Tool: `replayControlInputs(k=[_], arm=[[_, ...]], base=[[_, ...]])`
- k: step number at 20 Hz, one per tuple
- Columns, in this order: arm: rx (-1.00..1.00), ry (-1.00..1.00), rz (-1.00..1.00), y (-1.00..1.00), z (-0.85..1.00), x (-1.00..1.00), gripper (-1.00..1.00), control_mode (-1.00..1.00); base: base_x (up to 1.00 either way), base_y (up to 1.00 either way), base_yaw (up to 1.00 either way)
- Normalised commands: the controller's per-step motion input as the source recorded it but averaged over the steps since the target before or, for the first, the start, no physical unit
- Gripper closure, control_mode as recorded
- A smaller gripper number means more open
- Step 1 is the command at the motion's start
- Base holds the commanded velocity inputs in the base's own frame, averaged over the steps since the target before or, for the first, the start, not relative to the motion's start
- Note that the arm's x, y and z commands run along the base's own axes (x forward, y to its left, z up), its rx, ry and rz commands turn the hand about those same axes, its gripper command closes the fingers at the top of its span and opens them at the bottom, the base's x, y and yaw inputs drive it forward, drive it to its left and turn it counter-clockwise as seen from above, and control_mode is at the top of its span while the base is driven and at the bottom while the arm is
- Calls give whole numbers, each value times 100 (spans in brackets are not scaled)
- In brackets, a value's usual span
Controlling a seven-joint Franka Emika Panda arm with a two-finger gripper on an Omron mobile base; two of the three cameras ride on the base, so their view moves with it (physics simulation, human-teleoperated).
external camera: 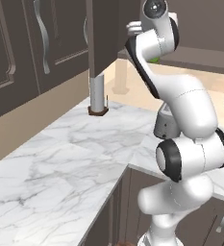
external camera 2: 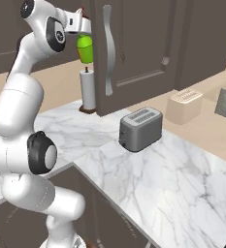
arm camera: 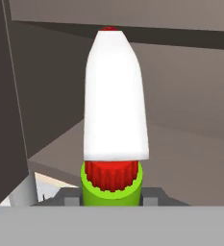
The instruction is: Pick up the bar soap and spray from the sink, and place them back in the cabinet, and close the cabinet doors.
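The spray, a green bottle with a red-and-white nozzle, hangs high in the air by the open cabinet. My gripper is shut on its neck just under the nozzle. In the hand view the white nozzle and red collar rise from the gripper, with the brown cabinet shelf just behind. A sliver of the green spray peeks past my arm in the left base view, level with the shelf. An open cabinet door with a curved silver handle stands right of the bottle. The sink and bar soap are out of view.
A grey toaster stands on the marble counter. A white roll on a brown base stands under the cabinet. Closed dark doors line the wall to the left.
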Motion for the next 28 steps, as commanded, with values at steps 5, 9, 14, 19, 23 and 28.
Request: replayControlInputs(k=[5, 9, 14, 19, 23, 28], arm=[[0, 0, 0, -1, 0, 17, 100, -100], [0, -1, 0, -4, 0, 22, 100, -100], [0, 0, 0, -6, 0, 31, 100, -100], [0, 0, 0, -8, 0, 36, 100, -100], [0, 0, 0, -14, 0, 32, 100, -100], [0, 0, 0, -13, 0, 27, 100, -100]], base=[[0, 0, 0], [0, 0, 0], [0, 0, 0], [0, 0, 0], [0, 0, 0], [0, 0, 0]])
